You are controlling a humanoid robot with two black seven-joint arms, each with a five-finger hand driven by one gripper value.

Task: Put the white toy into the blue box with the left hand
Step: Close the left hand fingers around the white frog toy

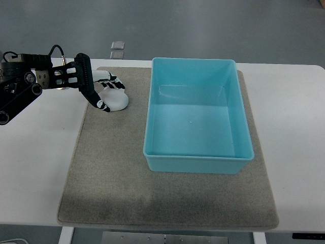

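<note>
The robot's left hand [96,87] reaches in from the left edge, its black fingers [94,96] curled over a white toy [117,100] that rests on a grey mat [111,173], just left of a blue box [198,165]. Whether the grip has closed on the toy cannot be told. The box sits open and empty on the mat, atop a white table [35,168] above a grey floor [203,25].
</note>
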